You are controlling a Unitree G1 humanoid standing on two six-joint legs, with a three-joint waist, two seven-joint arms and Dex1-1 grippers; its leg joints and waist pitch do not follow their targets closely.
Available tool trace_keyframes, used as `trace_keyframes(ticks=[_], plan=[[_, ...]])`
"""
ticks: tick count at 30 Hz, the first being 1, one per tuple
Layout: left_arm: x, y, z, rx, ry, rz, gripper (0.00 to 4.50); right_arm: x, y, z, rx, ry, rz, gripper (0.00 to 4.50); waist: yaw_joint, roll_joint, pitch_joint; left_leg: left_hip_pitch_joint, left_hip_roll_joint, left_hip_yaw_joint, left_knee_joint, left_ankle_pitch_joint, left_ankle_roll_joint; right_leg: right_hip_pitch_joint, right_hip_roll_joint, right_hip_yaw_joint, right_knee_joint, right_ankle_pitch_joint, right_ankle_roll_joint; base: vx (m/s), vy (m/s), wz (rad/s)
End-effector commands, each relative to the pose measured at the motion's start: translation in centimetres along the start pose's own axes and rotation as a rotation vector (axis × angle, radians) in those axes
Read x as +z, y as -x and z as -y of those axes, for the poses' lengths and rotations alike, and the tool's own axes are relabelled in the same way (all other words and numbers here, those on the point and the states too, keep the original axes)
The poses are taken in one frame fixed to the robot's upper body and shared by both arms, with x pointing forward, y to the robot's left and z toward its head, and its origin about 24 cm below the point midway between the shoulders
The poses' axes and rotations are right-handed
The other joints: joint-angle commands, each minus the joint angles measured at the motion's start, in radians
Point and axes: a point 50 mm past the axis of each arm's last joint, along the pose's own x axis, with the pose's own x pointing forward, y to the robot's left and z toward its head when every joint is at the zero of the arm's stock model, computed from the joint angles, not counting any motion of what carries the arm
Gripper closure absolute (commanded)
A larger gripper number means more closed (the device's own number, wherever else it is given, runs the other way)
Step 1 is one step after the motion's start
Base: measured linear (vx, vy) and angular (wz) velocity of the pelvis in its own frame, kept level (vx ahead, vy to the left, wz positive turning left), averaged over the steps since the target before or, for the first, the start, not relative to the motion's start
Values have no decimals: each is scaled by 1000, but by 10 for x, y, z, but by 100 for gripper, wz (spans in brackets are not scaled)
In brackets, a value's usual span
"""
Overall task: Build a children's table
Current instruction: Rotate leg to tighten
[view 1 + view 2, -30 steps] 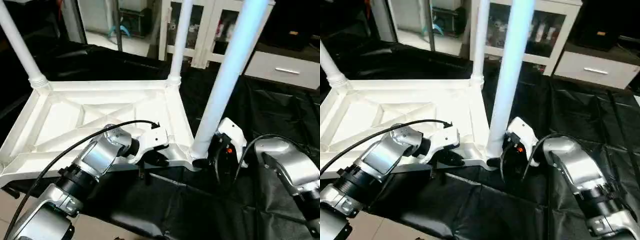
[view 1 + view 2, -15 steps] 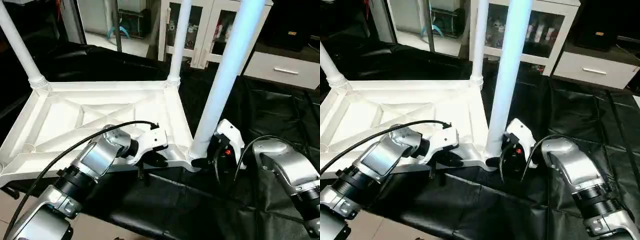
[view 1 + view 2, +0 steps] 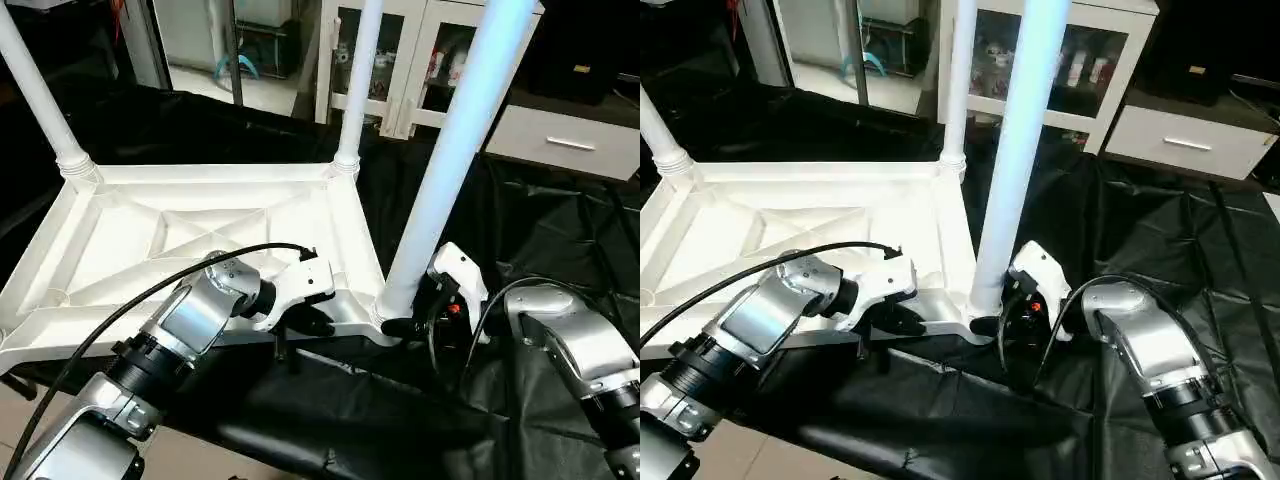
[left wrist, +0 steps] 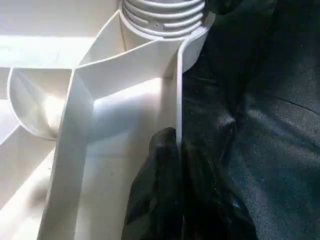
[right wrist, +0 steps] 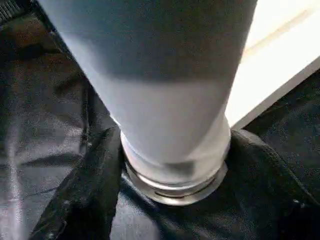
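The white tabletop [image 3: 200, 225] lies upside down on the black-covered worktable, its ribbed X-braced underside facing up. Three white legs stand in its corner sockets: the far left leg [image 3: 35, 90], the far right leg [image 3: 357, 80] and the near right leg [image 3: 450, 150]. My left gripper [image 3: 312, 322] is shut on the tabletop's near rim [image 4: 178, 90], one finger on each side of the thin wall, close to the near right socket. My right gripper [image 3: 405, 322] hugs the base of the near right leg [image 5: 165, 100], its fingers [image 5: 85, 180] pressed against both sides just above the socket collar.
The black cover [image 3: 560, 220] stretches wrinkled to the right and in front of the tabletop. Behind the worktable stand a white glass-door cabinet [image 3: 420, 60] and a white drawer unit [image 3: 565, 140]. The worktable's near edge and the floor [image 3: 20, 400] show at lower left.
My right gripper's fingers have drawn in around the base of the near right leg. The left gripper and the tabletop have stayed where they were.
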Motion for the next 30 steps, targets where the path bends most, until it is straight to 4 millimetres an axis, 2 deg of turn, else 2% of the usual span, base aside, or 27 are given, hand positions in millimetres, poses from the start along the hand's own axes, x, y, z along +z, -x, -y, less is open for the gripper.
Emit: trace_keyframes(ticks=[1,4,7,10,11,12,15,16,17,18,19,20,21,23,24,26,27,29,30], plan=[[-6,-13,11,-82,12,-35,450,-4,-3,0,-37,-16,9,174,3,4,-60,2,53,-13,-70,-127,35,61,-66,55,-46,-140,-259,0,0,0],[-5,-15,9,-64,19,-25,450,-6,-7,5,-128,-39,22,176,-1,5,-58,1,51,-14,-72,-154,27,60,-65,54,-52,-176,-250,0,0,0],[-1,-19,4,-14,43,2,450,-9,-13,13,-269,-93,51,176,-12,6,-50,2,47,-18,-79,-244,1,57,-65,49,-72,-345,-199,0,0,0],[8,-27,-9,102,99,47,450,-12,-24,21,-445,-193,90,176,-28,7,-44,11,41,-21,-79,-324,-21,43,-63,43,-94,-502,-141,0,0,0],[13,-31,-15,162,124,64,450,-13,-30,23,-514,-227,107,176,-29,3,-49,13,40,-28,-78,-330,-28,49,-67,38,-97,-527,-124,0,0,0],[14,-31,-16,169,126,65,450,-13,-31,23,-521,-231,109,176,-34,3,-47,8,39,-27,-80,-328,-24,48,-65,38,-97,-526,-119,0,0,0],[21,-37,-23,237,157,83,450,-12,-41,25,-618,-265,128,176,-35,4,-51,10,40,-29,-81,-322,-20,46,-66,35,-101,-497,-114,0,0,0],[30,-43,-32,327,167,95,450,-11,-52,29,-788,-317,145,176,-36,4,-50,9,40,-27,-82,-320,-18,43,-65,36,-102,-491,-115,0,0,0],[30,-43,-32,327,167,95,450,-11,-52,29,-788,-317,145,176,-38,6,-48,15,38,-24,-80,-324,-23,34,-64,37,-106,-499,-117,0,0,0],[36,-46,-35,373,165,102,450,-10,-59,29,-884,-358,167,177,-39,3,-51,13,38,-28,-81,-329,-28,40,-65,34,-104,-499,-115,0,0,0],[40,-48,-37,400,161,108,450,-8,-64,28,-925,-370,177,177,-37,6,-53,11,37,-27,-82,-313,-26,38,-66,37,-103,-477,-117,0,0,0],[45,-52,-39,434,154,118,450,-3,-72,26,-969,-367,196,177,-37,5,-53,13,38,-25,-82,-312,-27,35,-65,39,-103,-464,-119,0,0,0],[48,-55,-39,451,147,125,450,2,-80,23,-970,-364,222,177,-35,5,-56,12,40,-24,-82,-289,-24,38,-64,42,-94,-398,-138,0,0,0],[49,-57,-39,459,140,125,450,8,-86,20,-952,-374,256,177,-31,7,-60,10,42,-20,-82,-256,-14,41,-63,47,-81,-306,-162,0,0,0],[50,-58,-40,464,135,126,450,20,-94,16,-889,-339,305,177,-30,4,-61,8,42,-19,-81,-239,-9,43,-61,47,-76,-272,-172,0,0,0],[50,-58,-40,466,137,127,450,28,-95,14,-861,-300,345,177,-27,3,-65,1,42,-17,-78,-183,12,50,-62,49,-63,-186,-199,26,0,2],[48,-56,-41,466,138,126,450,29,-91,16,-874,-272,360,177,-24,2,-69,-1,41,-13,-71,-100,43,54,-61,51,-47,-74,-230,57,-5,3],[46,-55,-42,469,137,124,450,29,-86,18,-900,-245,368,177,-22,1,-71,-2,40,-11,-67,-49,67,58,-61,51,-39,-12,-250,28,-2,2],[45,-54,-43,473,138,124,450,28,-83,21,-926,-236,376,142,-20,-2,-72,-3,39,-10,-65,-18,89,59,-62,51,-35,27,-264,0,0,0]])
